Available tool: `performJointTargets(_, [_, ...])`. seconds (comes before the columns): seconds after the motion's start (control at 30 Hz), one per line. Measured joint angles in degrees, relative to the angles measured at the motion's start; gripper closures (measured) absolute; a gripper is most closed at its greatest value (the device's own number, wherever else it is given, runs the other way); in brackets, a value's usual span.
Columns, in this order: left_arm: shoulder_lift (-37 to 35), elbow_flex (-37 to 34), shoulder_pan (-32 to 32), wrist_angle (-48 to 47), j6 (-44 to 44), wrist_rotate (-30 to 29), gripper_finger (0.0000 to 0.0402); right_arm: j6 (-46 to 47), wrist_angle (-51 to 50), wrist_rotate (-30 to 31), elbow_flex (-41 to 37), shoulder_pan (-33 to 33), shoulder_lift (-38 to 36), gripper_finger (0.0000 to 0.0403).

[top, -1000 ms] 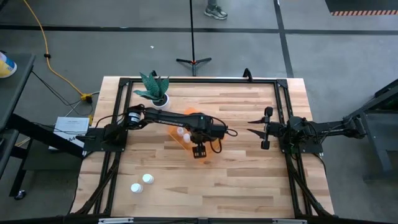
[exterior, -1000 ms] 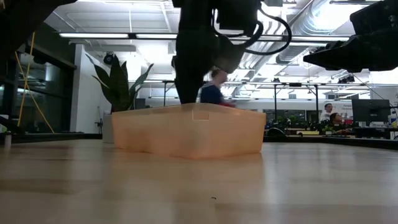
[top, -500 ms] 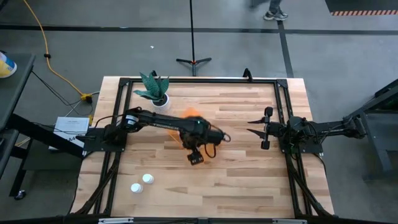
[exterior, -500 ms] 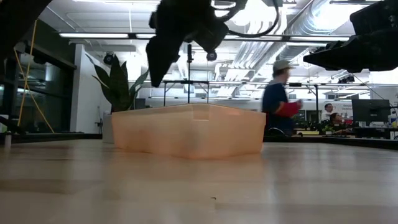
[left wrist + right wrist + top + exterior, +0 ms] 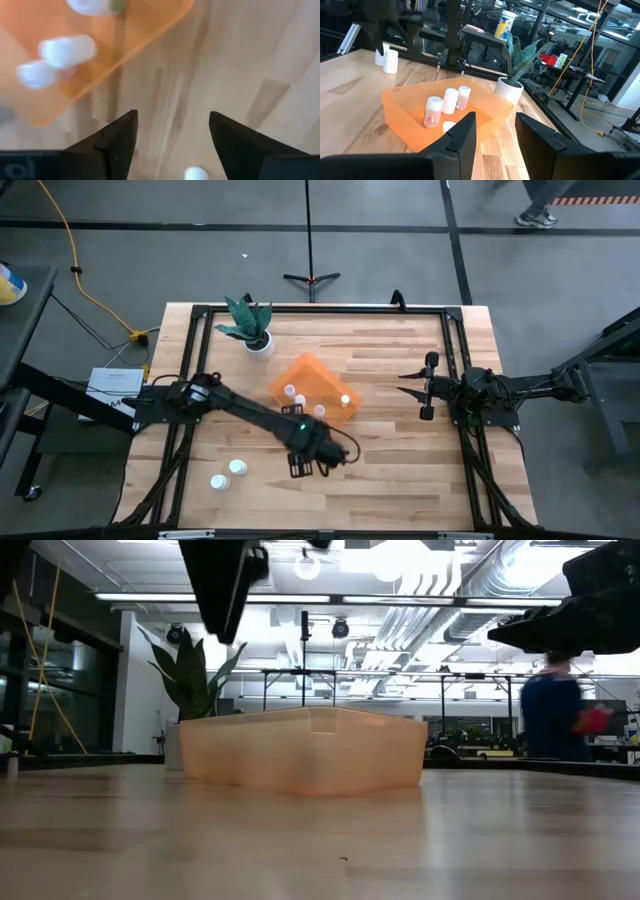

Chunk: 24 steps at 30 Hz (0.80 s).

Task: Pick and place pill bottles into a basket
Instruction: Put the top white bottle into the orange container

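Two pill bottles point(image 5: 228, 474) stand close together on the wooden surface point(image 5: 400, 480) near its front left corner. Just right of them, the left end effector point(image 5: 297, 468) hangs above bare wood with its fingers apart and nothing between them. Beyond it, near the middle of the surface, sits the orange basket point(image 5: 300, 372), holding four more bottles point(image 5: 446, 103). To the right, well apart from the basket, the right end effector point(image 5: 404, 384) waits with its fingers spread and empty. A potted plant point(image 5: 250, 326) stands behind the basket.
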Motion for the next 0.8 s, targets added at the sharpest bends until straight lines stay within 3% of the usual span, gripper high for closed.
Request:
performJointTargets(0.2, [-2.8,0.0,-6.3,1.3,-4.8,-27.4,0.0157,0.1,1.0,0.0,0.0,0.0,0.0,0.0274])
performJointTargets(0.3, [-3.2,0.0,-6.1,5.0,-2.3,-31.9,0.0167,0.1,1.6,0.0,0.0,0.0,0.0,0.0274])
performJointTargets(0.43, [-3.6,-3.0,-3.0,18.8,9.4,-31.2,0.0174,-0.1,2.6,0.0,0.0,0.0,0.0,0.0274])
performJointTargets(0.53, [-3.2,-7.0,0.8,27.9,19.2,-23.0,0.0174,-0.5,2.9,-0.3,0.0,0.0,0.0,0.0274])
performJointTargets(0.6, [-3.2,-8.6,3.2,30.1,21.2,-19.9,0.0174,-1.1,2.9,-0.3,0.0,0.0,0.0,0.0274])
performJointTargets(0.8, [-3.6,-12.2,9.1,33.6,22.7,-18.3,0.0181,-2.7,2.9,-0.3,0.0,0.0,0.0,0.0274])
